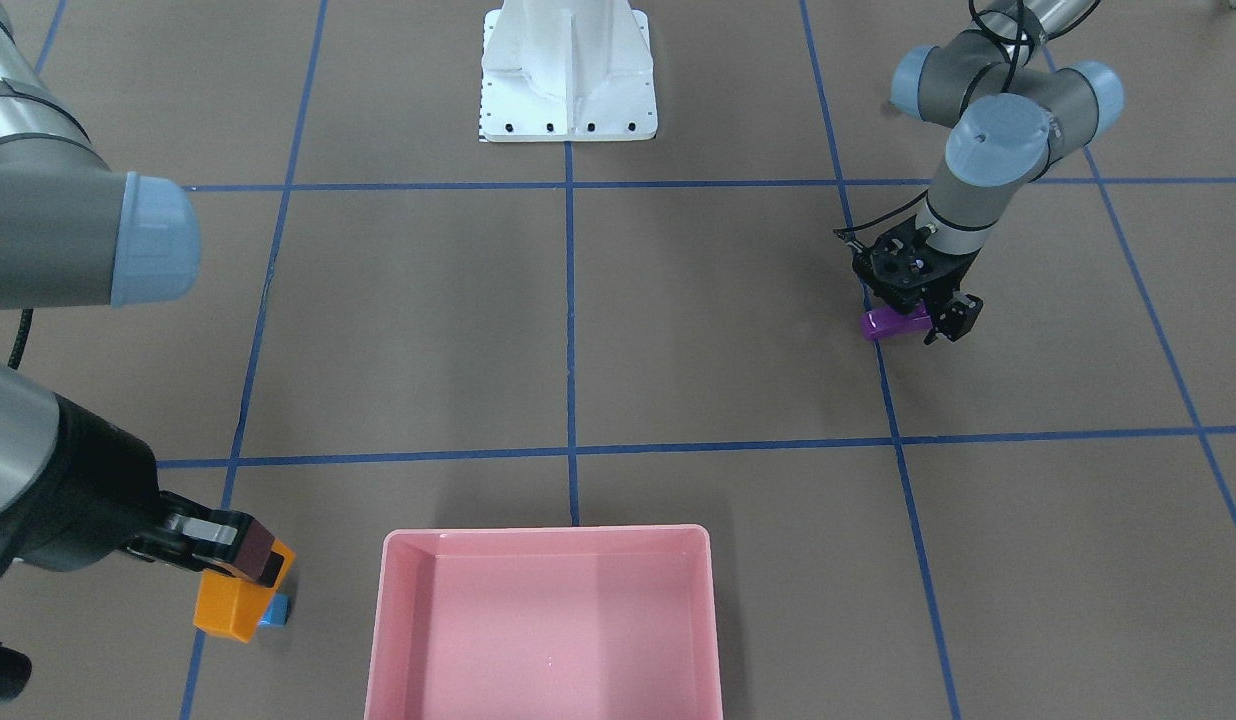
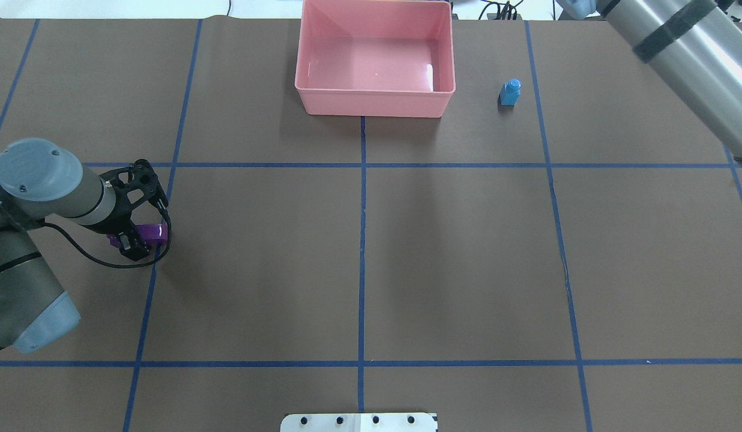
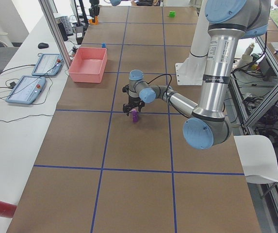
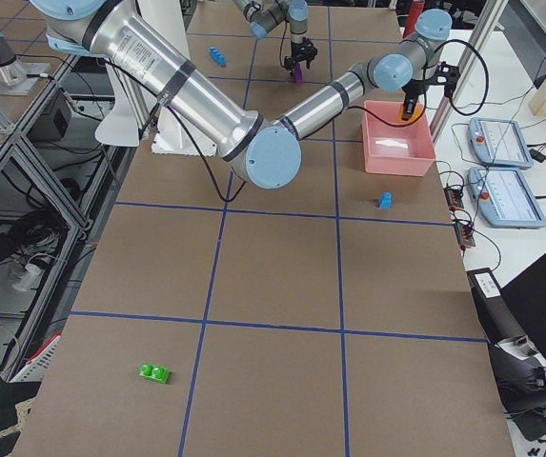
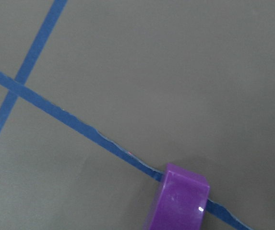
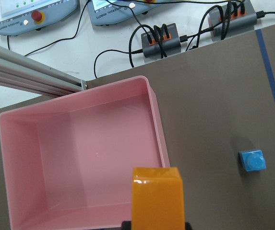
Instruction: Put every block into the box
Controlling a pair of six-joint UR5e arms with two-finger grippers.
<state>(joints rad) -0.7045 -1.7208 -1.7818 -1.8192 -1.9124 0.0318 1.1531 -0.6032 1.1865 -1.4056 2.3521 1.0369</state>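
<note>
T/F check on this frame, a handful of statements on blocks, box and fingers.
1. The box holds no blocks. True.
2. The right gripper has the orange block between its fingers. True.
3. The small blue block lies inside the box. False: it sits on the table, beside the box.
4. The green block touches the box. False: it lies alone, far from the box, toward the table's end on the robot's right.
5. The purple block is at the left gripper. True.
</note>
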